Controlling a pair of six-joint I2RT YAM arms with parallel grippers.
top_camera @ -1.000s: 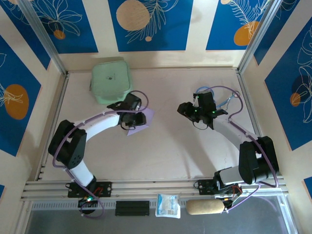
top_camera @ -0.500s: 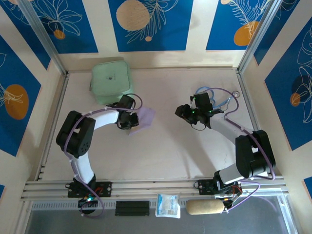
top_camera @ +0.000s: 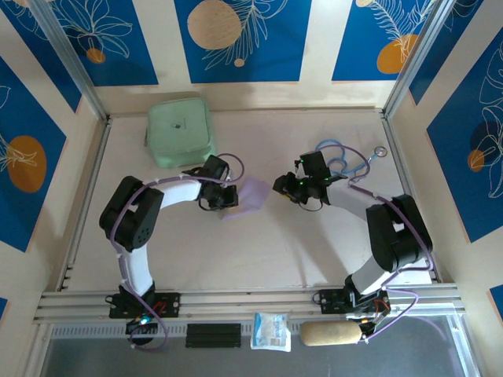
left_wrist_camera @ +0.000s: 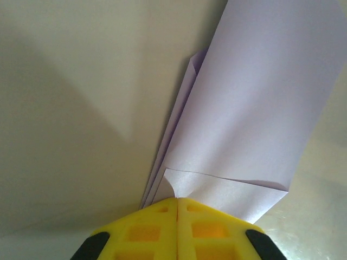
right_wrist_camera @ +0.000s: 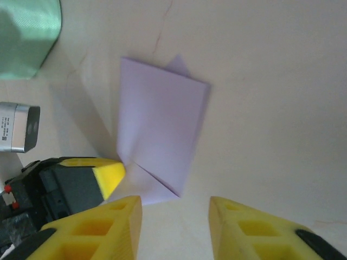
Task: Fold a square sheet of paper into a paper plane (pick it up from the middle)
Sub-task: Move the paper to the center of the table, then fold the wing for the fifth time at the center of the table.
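Lilac paper (top_camera: 253, 194) sits near the middle of the bench (top_camera: 259, 251). It is folded over on itself into several layers, and a loose corner flap shows at one end. The left fingers (left_wrist_camera: 177, 214) are clenched on it. In the left wrist view the two yellow pads meet in a tight seam, the paper's lower corner runs right into that seam, and the sheet fans up and away from them. A grey shadow falls on the bench beside the sheet; whether its far edge rests on the bench I cannot tell.

From above, the left arm curls in from the left edge, with its fingers at the paper's left side. The right fingers (top_camera: 280, 186) reach in from the right edge and sit just beside the paper's right side, apart from it. In the right wrist view they stand released, with a clear gap of bare bench between the two yellow pads. The paper lies ahead of them, and one yellow tip of the left fingers is at its lower left corner.

A mint-green pouch (top_camera: 179, 130) lies in the far left corner of the bench, well apart from the paper. A pale packet (top_camera: 271, 331) and a tan roll (top_camera: 330, 334) lie past the near edge, between the arm bases.
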